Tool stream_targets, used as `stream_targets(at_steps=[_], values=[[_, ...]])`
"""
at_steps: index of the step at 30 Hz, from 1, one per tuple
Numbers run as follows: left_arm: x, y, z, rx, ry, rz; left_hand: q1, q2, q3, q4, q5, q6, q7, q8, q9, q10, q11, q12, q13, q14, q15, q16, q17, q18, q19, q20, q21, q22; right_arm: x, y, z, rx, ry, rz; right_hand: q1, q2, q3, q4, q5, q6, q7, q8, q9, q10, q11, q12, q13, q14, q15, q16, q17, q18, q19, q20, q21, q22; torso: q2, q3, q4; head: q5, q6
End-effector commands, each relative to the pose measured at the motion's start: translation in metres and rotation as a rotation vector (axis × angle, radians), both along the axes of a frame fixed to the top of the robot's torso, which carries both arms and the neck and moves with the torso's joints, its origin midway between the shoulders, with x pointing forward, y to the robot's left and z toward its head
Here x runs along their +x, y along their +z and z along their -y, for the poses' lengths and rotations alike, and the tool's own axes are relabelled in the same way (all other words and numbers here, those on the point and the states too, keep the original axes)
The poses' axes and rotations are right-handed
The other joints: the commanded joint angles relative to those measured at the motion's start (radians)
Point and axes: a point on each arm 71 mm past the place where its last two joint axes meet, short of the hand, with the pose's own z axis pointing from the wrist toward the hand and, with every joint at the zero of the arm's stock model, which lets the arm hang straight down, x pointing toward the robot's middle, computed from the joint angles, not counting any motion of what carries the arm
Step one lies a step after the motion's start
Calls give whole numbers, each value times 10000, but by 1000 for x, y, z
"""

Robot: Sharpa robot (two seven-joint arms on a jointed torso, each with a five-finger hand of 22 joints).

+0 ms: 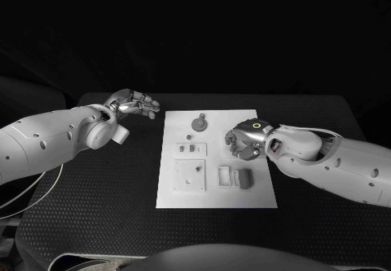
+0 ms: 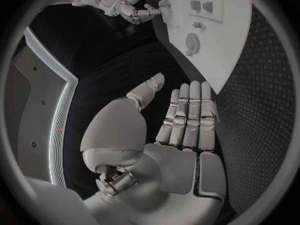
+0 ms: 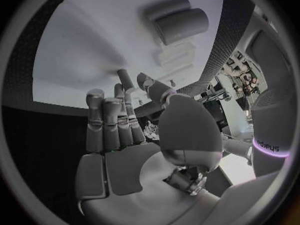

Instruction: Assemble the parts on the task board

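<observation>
The white rectangular task board (image 1: 213, 197) lies flat in the middle of the black textured table (image 1: 90, 214). Small grey parts sit on its surface: a round disc-shaped part with a short stem (image 1: 199, 122) near the far edge, a small oblong plate with two grey blocks and one empty slot below it, a larger square plate with small holes (image 1: 189, 174) nearer the robot, and a dark upright block (image 1: 244, 178) beside a pale rectangular frame (image 1: 224, 176) toward the board's right side. The left hand (image 1: 134, 104) is raised off the table just beyond the board's far left corner; its silver fingers (image 2: 187, 112) are extended side by side, the thumb stands apart, and nothing is held. The right hand (image 1: 245, 139) is positioned over the right side of the board, beyond the dark block, with its fingers curled downward toward the surface. Those fingers hold no part: the right wrist view shows fingers (image 3: 106, 122) raised before the white board with no part between them.
</observation>
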Motion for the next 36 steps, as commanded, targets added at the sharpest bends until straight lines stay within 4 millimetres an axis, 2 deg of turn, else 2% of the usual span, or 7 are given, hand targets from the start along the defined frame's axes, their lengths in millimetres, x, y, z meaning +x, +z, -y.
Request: stream_targets(at_steps=[1, 5, 7, 14, 21, 29, 36], values=[[0, 1, 1, -132, -155, -17, -6, 1, -58, 16, 63, 47, -31, 33, -17, 48, -8, 50, -13, 86, -14, -70, 12, 69, 77, -16, -4, -18, -1, 2, -5, -64, 345, 577, 15, 232, 7, -136, 52, 174, 29, 111, 30, 155, -4, 53, -26, 16, -88, 18, -19, 696, 9, -55, 26, 155, -3, -2, 1, 10, -9], [-1, 1, 2, -139, -196, -53, -27, 21, -64, 21, 63, 46, -31, 36, -20, 51, -8, 48, -21, 89, -15, -80, 22, 67, 79, -18, -4, -22, -1, 2, -8, -121, 440, 737, 12, 451, 7, -327, 55, 372, 59, 211, 58, 362, -52, 143, -14, 48, -132, 9, -40, 696, 32, -56, 29, 153, -1, -2, -2, 12, -17], [-1, 1, 2, -138, -200, -64, -41, 36, -67, 24, 62, 48, -31, 39, -22, 54, -8, 48, -26, 93, -16, -85, 28, 66, 81, -18, -5, -24, -2, 2, -9, -186, 485, 792, -7, 552, 8, -421, 55, 592, 69, 322, 102, 584, -138, 274, 65, 70, -215, 1, -53, 696, 52, -56, 29, 150, -3, 0, -1, 15, -22], [-1, 0, 1, -127, -201, -108, -70, 56, -77, 23, 60, 41, -30, 40, -27, 51, -6, 42, -40, 93, -15, -102, 41, 63, 79, -20, -8, -31, 0, 0, -7, -441, 409, 865, -5, 678, 47, -555, 59, 740, 49, 381, 129, 691, -199, 350, 143, 93, -275, -20, -70, 696, 73, -62, 20, 142, -3, 3, -3, 18, -37], [-1, 0, 1, -126, -215, -144, -84, 64, -84, 17, 51, 30, -27, 38, -33, 44, -3, 35, -53, 88, -14, -118, 50, 60, 71, -20, -14, -38, 1, -2, -4, -747, 239, 711, -84, 624, 39, -587, 58, 789, 40, 392, 133, 650, -191, 333, 160, 72, -268, -45, -81, 696, 57, -49, -2, 135, -5, 6, -8, 25, -50], [-1, 0, 0, -135, -229, -194, -111, 62, -103, 14, 30, 6, -18, 32, -44, 28, 5, 24, -73, 75, -8, -147, 65, 54, 55, -17, -23, -49, 2, -4, -2, -931, 133, 585, -370, 199, 55, -435, 60, 611, 11, 241, 64, 298, -56, 149, 139, -53, -138, -74, -78, 696, -30, 16, -96, 113, -4, 6, -6, 22, -56], [-1, 0, 0, -142, -250, -228, -129, 63, -115, 15, 19, -9, -13, 28, -50, 16, 12, 17, -86, 68, -3, -165, 75, 50, 44, -14, -29, -56, 2, -4, -2, -967, 133, 581, -381, 125, 79, -389, 60, 571, -9, 213, 52, 261, -40, 134, 145, -68, -123, -66, -72, 696, -28, 20, -103, 114, -2, 6, -4, 16, -66]])
